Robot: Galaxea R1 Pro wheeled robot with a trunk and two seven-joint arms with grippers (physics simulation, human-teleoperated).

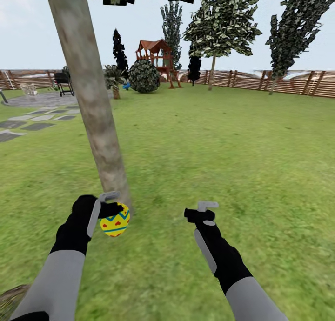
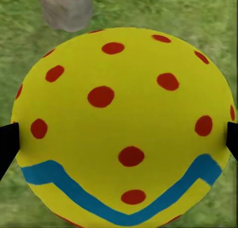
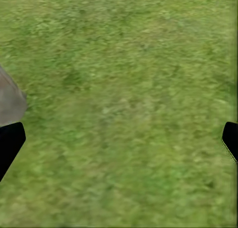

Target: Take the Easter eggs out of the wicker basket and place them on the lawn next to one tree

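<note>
A yellow Easter egg (image 1: 115,222) with red dots and a blue zigzag band hangs well above the lawn (image 1: 209,139), with my left gripper (image 1: 113,213) shut on it. It is still short of the base of the tree (image 1: 93,102), whose pale leaning trunk rises beyond it. The left wrist view shows the egg (image 2: 124,124) between both black fingertips, and the trunk's foot (image 2: 67,10) beyond it. My right gripper (image 1: 204,210) stands open and empty over bare grass, to the right of the trunk (image 3: 10,101). A brown woven edge of the wicker basket (image 1: 9,300) peeks in beside my left arm.
A grey stepping-stone path (image 1: 32,121) runs at the left. Far back stand a round bush (image 1: 144,76), a red playset (image 1: 156,56), further trees (image 1: 218,28) and a slatted wooden fence (image 1: 288,81). Open grass stretches ahead and to the right.
</note>
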